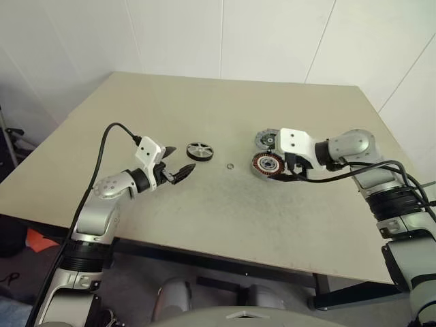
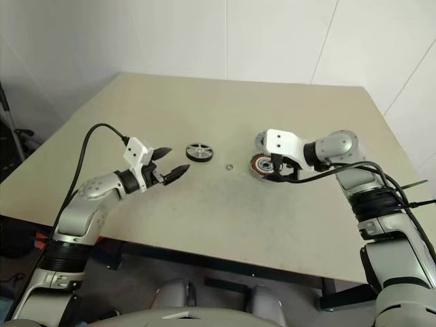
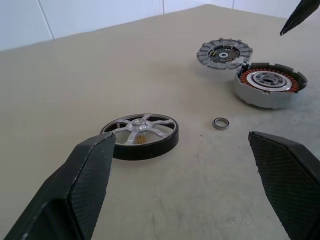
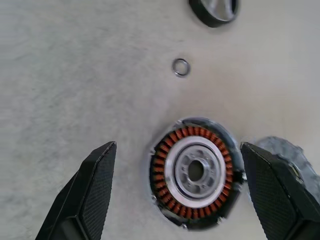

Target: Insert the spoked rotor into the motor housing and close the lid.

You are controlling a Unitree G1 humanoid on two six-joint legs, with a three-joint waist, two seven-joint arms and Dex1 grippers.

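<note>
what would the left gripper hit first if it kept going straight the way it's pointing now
Most likely the spoked rotor: it lies on the table just ahead of the open left gripper. Depth is hard to judge; the gripper may pass above it.

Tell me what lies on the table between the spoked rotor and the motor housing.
A small metal ring lies alone on the table between the spoked rotor and the motor housing, touching neither. The left wrist view shows it clearly.
</note>
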